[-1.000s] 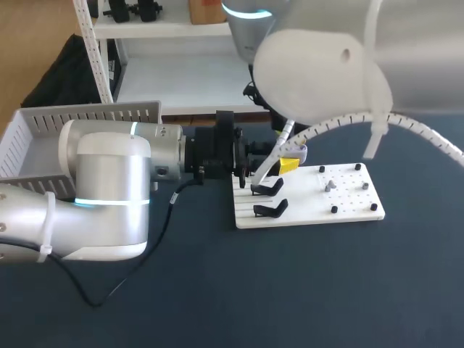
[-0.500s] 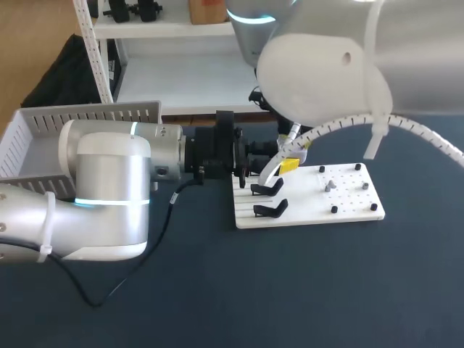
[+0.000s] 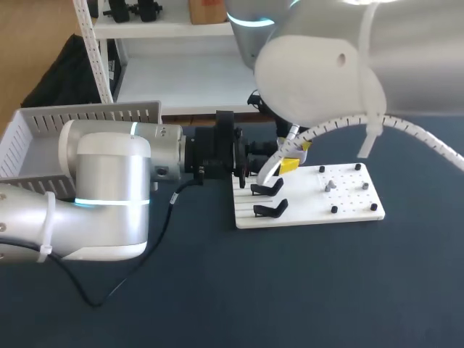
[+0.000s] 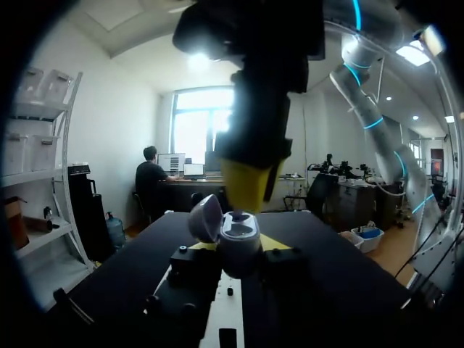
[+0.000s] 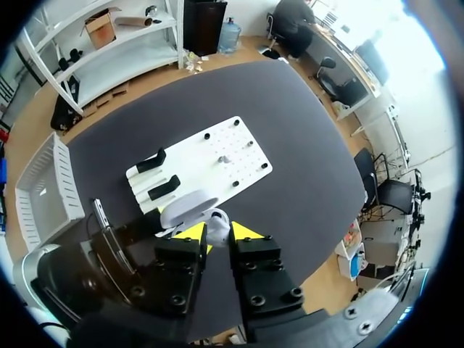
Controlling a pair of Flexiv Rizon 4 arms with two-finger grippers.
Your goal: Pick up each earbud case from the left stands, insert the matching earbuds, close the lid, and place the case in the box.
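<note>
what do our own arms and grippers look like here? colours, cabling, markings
Left arm: fat silver-white cylinders, cyan light ring, black wrist section, thin black cable with a white zip tie. Right arm: same silver-white, cyan ring, white spiral-wrapped cable zip-tied on. Left gripper and right gripper: black blocky bodies, yellow tips.

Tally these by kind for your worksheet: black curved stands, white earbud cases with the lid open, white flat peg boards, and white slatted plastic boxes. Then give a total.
Black curved stands: 2
White earbud case with the lid open: 1
White flat peg board: 1
White slatted plastic box: 1
Total: 5
</note>
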